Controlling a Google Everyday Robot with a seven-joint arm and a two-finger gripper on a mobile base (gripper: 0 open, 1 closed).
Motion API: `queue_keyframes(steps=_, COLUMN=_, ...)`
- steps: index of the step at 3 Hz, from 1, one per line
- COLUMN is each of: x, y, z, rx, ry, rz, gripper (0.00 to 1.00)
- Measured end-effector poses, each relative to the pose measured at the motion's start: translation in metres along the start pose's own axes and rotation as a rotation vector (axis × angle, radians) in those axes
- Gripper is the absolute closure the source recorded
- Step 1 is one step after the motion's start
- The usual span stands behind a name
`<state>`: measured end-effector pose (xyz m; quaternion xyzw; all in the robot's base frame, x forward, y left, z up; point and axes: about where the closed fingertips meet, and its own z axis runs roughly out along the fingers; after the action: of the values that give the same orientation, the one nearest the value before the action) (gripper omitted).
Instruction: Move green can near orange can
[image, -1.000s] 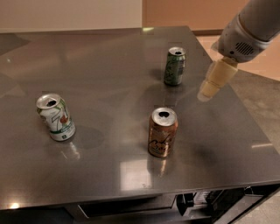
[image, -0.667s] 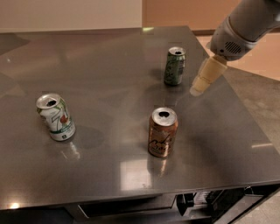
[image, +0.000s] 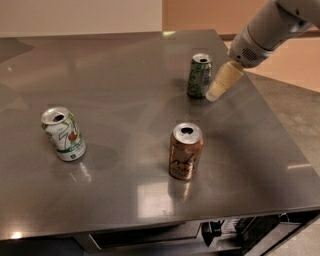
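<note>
A: Gripper (image: 220, 86) hung low over the table (image: 110, 90); wide or narrow, couldn't tell. Green can (image: 199, 76) stood just beside it, camera-left.

B: Orange can (image: 185, 151) sat well apart, nearer the camera. Best to straddle the green can squarely before closing.

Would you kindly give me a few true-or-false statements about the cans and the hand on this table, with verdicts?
1. The green can stands upright. True.
2. The hand hovers next to the white can. False: it is close beside the green can; the white can stands far across the table.
3. The orange can lies on its side. False: it stands upright.
4. The green can is farther back than the orange can. True.
</note>
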<state>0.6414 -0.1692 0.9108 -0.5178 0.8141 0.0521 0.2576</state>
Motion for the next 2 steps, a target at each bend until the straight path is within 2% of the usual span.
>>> queue_keyframes(steps=2, x=-0.025, y=-0.04, z=0.03, rx=-0.015, ry=-0.079, rz=0.1, gripper=0.0)
